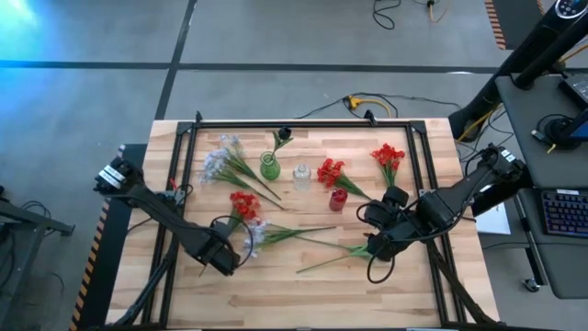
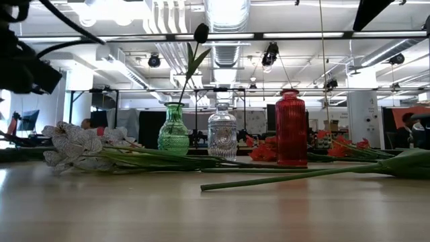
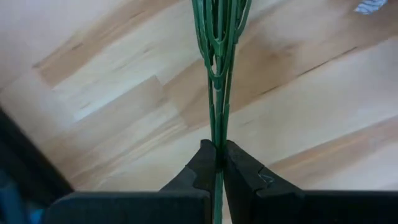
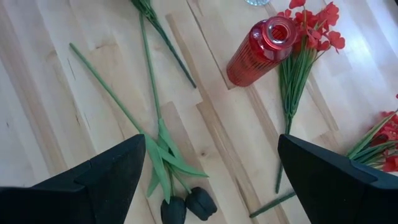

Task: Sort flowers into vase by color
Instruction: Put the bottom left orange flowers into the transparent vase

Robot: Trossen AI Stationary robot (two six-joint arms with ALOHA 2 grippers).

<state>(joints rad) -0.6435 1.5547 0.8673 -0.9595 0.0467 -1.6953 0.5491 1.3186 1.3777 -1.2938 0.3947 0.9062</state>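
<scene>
High view: along the table's (image 1: 303, 294) near edge the wood is bare, open room between both arms. Left gripper (image 1: 223, 260), near the front left, is clamped on a green stem (image 3: 217, 118). Right gripper (image 1: 375, 241) stands spread wide above two dark buds (image 4: 189, 205). Blue-white sprays (image 1: 219, 164) and red sprays (image 1: 388, 158) lie mid-table. Farther back stand the green vase (image 1: 269, 166), clear vase (image 1: 301, 176) and red vase (image 1: 338, 199). No writing is legible.
</scene>
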